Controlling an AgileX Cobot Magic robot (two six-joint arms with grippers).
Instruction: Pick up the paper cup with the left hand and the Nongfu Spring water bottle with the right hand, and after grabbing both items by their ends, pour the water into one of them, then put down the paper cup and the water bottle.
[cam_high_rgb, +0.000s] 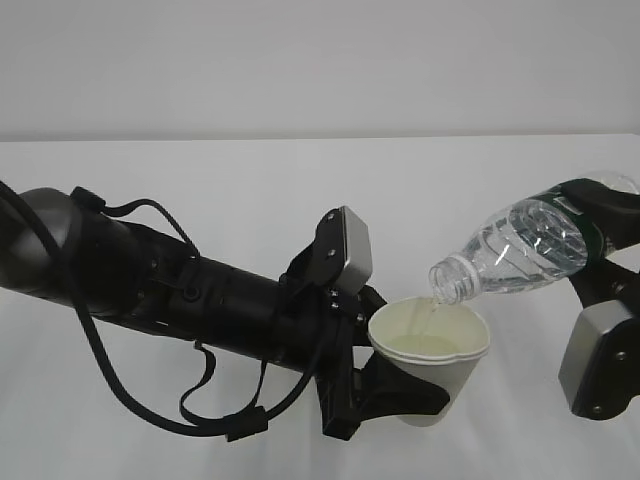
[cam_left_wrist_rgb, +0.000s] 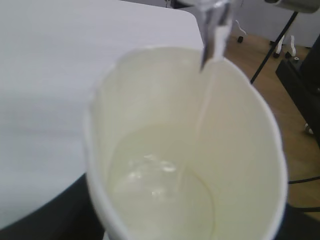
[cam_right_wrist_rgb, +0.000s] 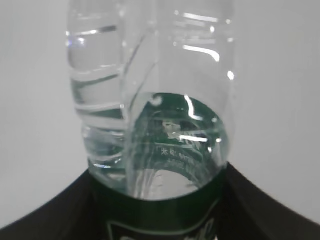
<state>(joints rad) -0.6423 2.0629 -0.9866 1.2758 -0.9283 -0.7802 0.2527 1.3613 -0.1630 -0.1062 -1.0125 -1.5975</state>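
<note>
A: Lower centre, our left hand (cam_high_rgb: 385, 385) is holding the small cream-white tapered paper cup (cam_high_rgb: 430, 350), fingers clamped around its base, above the white surface (cam_high_rgb: 200, 180).

B: At right, our right hand (cam_high_rgb: 610, 225) is tilting the clear ribbed green-labelled water bottle (cam_high_rgb: 515, 250), fingers gripping its bottom end; water is streaming into the cup.

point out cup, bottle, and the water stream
paper cup (cam_high_rgb: 440, 385), exterior view, on its outer wall below the rim
water bottle (cam_high_rgb: 520, 250), exterior view, on the clear ribbed body
water stream (cam_left_wrist_rgb: 204, 107), left wrist view, mid-stream inside the cup
</note>
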